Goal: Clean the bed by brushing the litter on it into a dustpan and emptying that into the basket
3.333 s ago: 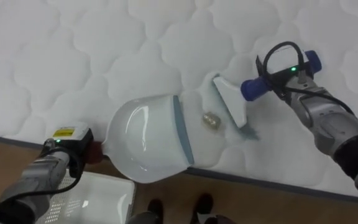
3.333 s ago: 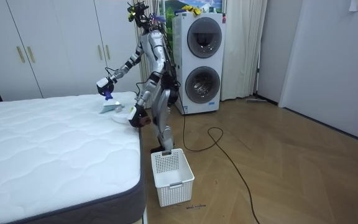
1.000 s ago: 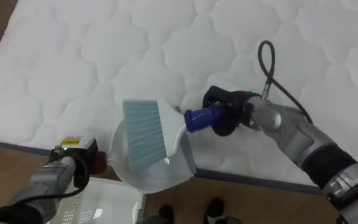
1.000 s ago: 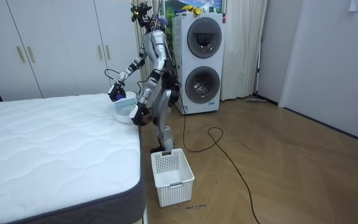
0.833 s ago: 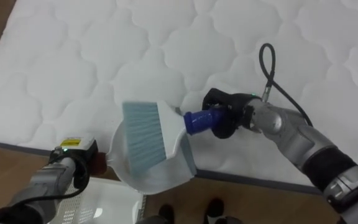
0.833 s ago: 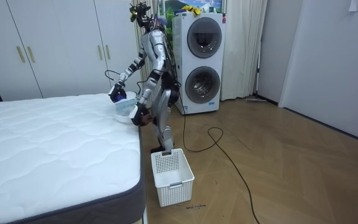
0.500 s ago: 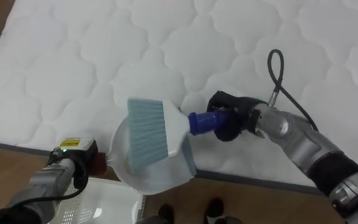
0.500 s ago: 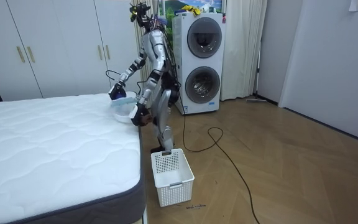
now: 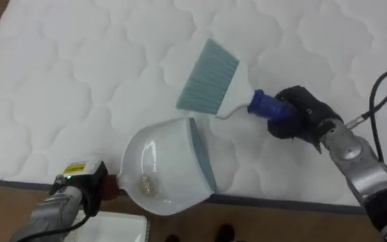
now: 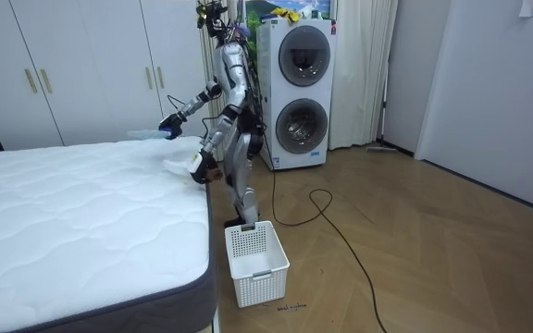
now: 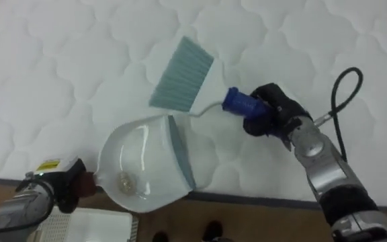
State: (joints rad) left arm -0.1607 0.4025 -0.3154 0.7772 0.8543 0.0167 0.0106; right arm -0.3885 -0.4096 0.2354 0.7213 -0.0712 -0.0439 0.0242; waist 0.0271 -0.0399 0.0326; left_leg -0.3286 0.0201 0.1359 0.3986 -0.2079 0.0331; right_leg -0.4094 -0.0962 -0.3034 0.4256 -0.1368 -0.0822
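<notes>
A white dustpan (image 9: pixel 166 161) with a grey-blue lip rests at the near edge of the white quilted mattress (image 9: pixel 66 74). A small crumpled scrap (image 9: pixel 144 182) lies inside it, toward the handle end. My left hand (image 9: pixel 84 181) is at the lower left, shut on the dustpan's dark handle. My right hand (image 9: pixel 299 115) is shut on the blue handle of a brush (image 9: pixel 209 75). The brush's pale blue bristles point away over the mattress, beyond the dustpan. In the room view I stand at the bed's corner, with the right hand (image 10: pixel 169 123) stretched out over the bed.
A white slatted basket (image 10: pixel 255 262) stands on the wooden floor by my feet, and its corner (image 9: pixel 116 230) is seen below the dustpan. Stacked washing machines (image 10: pixel 299 83) are behind me and white wardrobes (image 10: pixel 63 65) stand past the bed.
The brush has left the dustpan and swung up and away over the mattress. The scrap now lies uncovered in the dustpan. The left hand kept its hold.
</notes>
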